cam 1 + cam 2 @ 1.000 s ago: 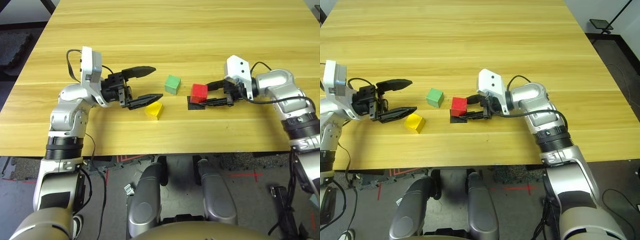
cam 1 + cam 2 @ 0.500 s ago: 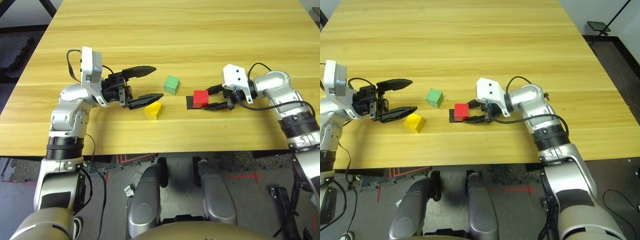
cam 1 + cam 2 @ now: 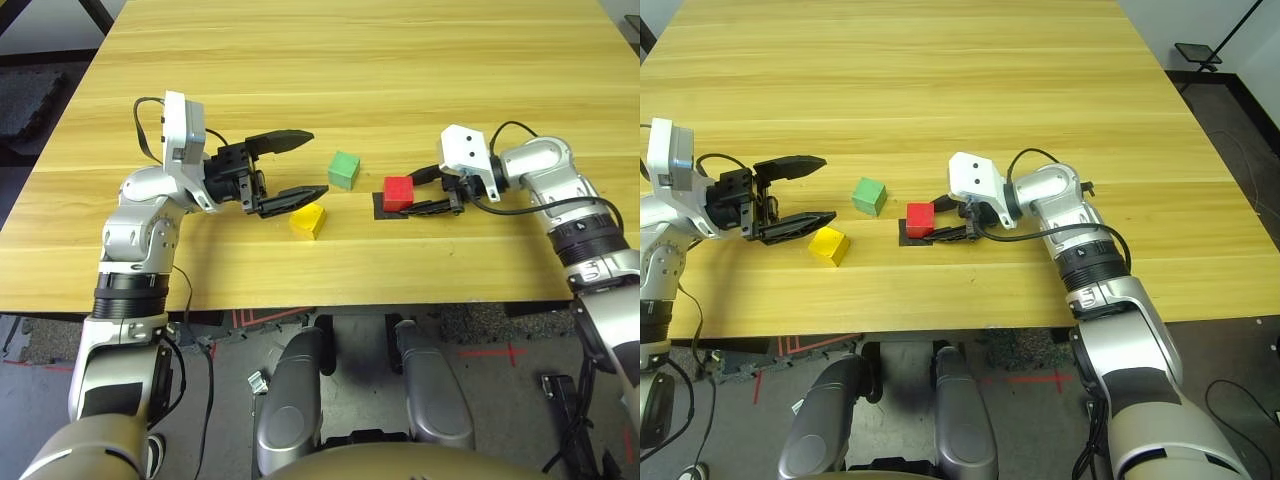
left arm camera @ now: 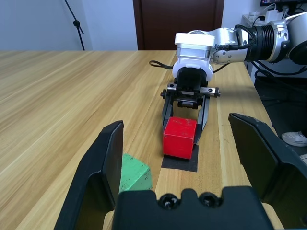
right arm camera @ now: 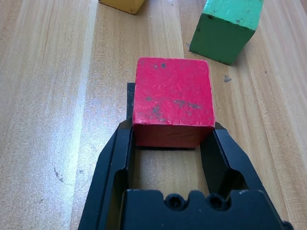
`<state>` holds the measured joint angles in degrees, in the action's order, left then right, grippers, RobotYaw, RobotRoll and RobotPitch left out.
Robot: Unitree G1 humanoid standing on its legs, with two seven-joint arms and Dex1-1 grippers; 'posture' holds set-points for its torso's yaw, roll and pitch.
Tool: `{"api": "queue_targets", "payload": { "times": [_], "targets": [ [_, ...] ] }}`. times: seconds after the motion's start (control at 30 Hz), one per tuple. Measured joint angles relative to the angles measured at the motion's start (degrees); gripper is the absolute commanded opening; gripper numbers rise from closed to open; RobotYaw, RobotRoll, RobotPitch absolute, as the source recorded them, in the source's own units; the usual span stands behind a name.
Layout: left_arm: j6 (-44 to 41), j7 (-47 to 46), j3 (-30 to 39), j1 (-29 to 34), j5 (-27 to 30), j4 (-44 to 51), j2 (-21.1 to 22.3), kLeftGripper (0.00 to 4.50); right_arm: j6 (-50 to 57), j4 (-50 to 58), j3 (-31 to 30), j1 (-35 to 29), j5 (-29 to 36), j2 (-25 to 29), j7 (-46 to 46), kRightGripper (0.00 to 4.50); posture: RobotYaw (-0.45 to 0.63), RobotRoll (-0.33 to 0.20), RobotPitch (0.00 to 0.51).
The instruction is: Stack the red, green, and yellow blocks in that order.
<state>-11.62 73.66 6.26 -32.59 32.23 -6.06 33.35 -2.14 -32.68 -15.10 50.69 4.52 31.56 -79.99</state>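
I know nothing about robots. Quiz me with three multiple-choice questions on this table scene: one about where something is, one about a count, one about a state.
1. Where is the red block?
A. On the black patch
B. On top of the green block
C. At the table's far edge

2. How many blocks are on the table?
A. Two
B. Three
C. Five

3. How is the left gripper?
A. Open, empty
B. Shut on the yellow block
C. Shut on the green block

Answers:
1. A: the patch lies under it, with the right gripper clamping its sides.
2. B: red, green block, yellow block.
3. A: its fingers stand wide apart, holding nothing.
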Motion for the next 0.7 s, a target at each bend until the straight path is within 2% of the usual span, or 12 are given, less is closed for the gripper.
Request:
{"api": "queue_targets", "payload": {
  "times": [0.7],
  "targets": [
    [0.04,-0.15,-0.39,-0.72,-0.06,-1.26,-1.38,4.5,-0.2,0.15,0.04,-1.5,-0.1,0.02,1.22,2.03,0.28,0.071,0.274]
  ]
}}
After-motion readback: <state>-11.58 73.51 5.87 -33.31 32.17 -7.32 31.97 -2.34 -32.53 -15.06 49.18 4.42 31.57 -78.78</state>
